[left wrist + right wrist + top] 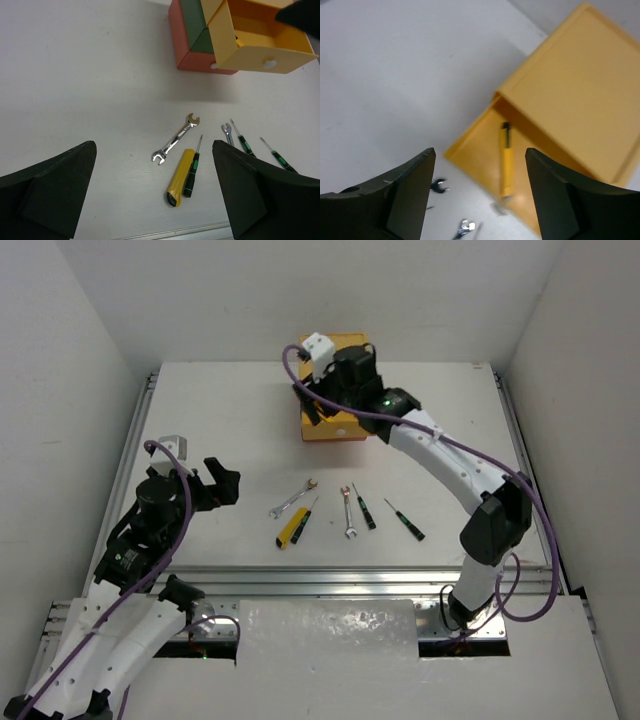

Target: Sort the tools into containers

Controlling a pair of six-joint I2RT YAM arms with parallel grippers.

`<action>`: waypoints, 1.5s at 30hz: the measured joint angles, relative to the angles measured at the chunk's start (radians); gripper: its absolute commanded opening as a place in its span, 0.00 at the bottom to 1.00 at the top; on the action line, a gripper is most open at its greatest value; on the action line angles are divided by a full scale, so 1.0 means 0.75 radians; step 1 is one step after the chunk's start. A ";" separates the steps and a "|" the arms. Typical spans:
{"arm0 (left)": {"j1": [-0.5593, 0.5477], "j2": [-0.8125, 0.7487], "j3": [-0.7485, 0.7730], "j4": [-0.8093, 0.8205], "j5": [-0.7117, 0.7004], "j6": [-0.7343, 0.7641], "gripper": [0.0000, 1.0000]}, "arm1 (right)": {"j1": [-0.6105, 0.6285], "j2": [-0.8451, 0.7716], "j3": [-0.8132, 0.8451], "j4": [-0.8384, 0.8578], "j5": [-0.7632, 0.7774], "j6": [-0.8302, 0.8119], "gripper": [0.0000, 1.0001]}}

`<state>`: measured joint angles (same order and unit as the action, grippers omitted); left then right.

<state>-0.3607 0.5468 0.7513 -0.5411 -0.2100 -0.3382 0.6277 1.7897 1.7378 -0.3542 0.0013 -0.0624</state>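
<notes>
Right arm is stretched out to twelve o'clock, over the chest (330,430) at the far side of the table (220,420). The right gripper (478,152) has its fingers spread apart with nothing between them: released, holding nothing. Directly under it the yellow drawer (470,165) at the top of the chest is pulled out, and a yellow tool (506,162) with a black end lies flat inside, apart from both fingers.

Over at nine o'clock, the left gripper (228,483) hangs above the bare table, jaws wide apart and empty, pointed towards the middle.

The rest of the tools lie in a loose row at the centre of the table, on the six o'clock side of the chest and well apart from it. The long wrench (176,139) lies on a slant. Just below it sits the knife (179,178), with a green screwdriver (192,170) right alongside. Towards three o'clock come the small wrench (227,134), a second screwdriver (243,141) just beside it, and a third screwdriver (280,159) at the end of the row.
</notes>
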 measured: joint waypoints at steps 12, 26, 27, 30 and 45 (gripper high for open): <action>0.000 -0.039 0.000 -0.033 -0.200 -0.046 1.00 | 0.461 -0.024 -0.686 -0.014 0.477 0.981 0.75; 0.000 -0.062 0.000 -0.037 -0.208 -0.049 1.00 | 0.634 0.193 -0.604 -0.005 0.585 1.297 0.60; 0.000 -0.062 0.000 -0.037 -0.208 -0.049 1.00 | 0.651 0.211 -0.584 -0.010 0.589 1.302 0.60; 0.000 -0.063 0.000 -0.037 -0.204 -0.049 1.00 | 0.683 0.271 -0.516 -0.012 0.588 1.312 0.59; 0.000 -0.081 0.000 -0.033 -0.175 -0.048 1.00 | 0.685 0.357 -0.459 -0.089 0.593 1.429 0.58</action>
<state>-0.3607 0.4858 0.7513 -0.5655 -0.3412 -0.3740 1.1416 2.0575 1.3937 -0.4210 0.4461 1.0096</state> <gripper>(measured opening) 0.996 0.580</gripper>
